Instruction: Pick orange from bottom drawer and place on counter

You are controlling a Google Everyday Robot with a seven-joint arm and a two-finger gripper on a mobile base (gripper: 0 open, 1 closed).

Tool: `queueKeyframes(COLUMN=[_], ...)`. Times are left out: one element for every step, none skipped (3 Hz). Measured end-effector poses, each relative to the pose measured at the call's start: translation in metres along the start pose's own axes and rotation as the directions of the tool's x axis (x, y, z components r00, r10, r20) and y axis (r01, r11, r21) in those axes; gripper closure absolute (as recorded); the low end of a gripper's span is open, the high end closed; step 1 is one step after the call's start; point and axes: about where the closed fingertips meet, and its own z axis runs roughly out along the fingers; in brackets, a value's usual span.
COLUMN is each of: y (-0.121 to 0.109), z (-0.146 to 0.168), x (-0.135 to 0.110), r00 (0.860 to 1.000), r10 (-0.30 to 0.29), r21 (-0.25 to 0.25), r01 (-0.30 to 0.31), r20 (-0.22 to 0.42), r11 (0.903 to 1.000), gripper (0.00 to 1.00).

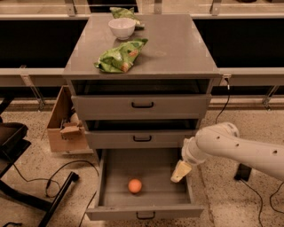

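The orange point(135, 185) lies on the floor of the open bottom drawer point(143, 212), left of its middle, near the front. My gripper point(179, 172) hangs from the white arm point(230, 145), which reaches in from the right. It is at the drawer's right side, over the inside right edge, to the right of the orange and apart from it. The grey counter point(177, 48) tops the cabinet above.
On the counter are a white bowl point(122, 27), a green chip bag point(120, 56) and another bag point(124, 12) behind the bowl. The two upper drawers are slightly pulled out. A cardboard box point(62, 128), a black chair base point(26, 195) and floor cables are at the left.
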Motion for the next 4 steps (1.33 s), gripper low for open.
queueKeyframes(y=[-0.018, -0.021, -0.008, 0.010], z=[0.034, 0.089, 0.129, 0.151], x=[0.023, 0.051, 0.064, 0.080], r00=[0.977, 0.935, 0.920, 0.924], r10=[0.091, 0.121, 0.077, 0.050], r21=[0.012, -0.047, -0.095, -0.150], r01=[-0.095, -0.112, -0.044, 0.008], r20=[0.193, 0.334, 0.383, 0.379], r11=[0.9954, 0.9926, 0.9945, 0.9887], gripper=[0.00, 0.00, 0.00, 0.00])
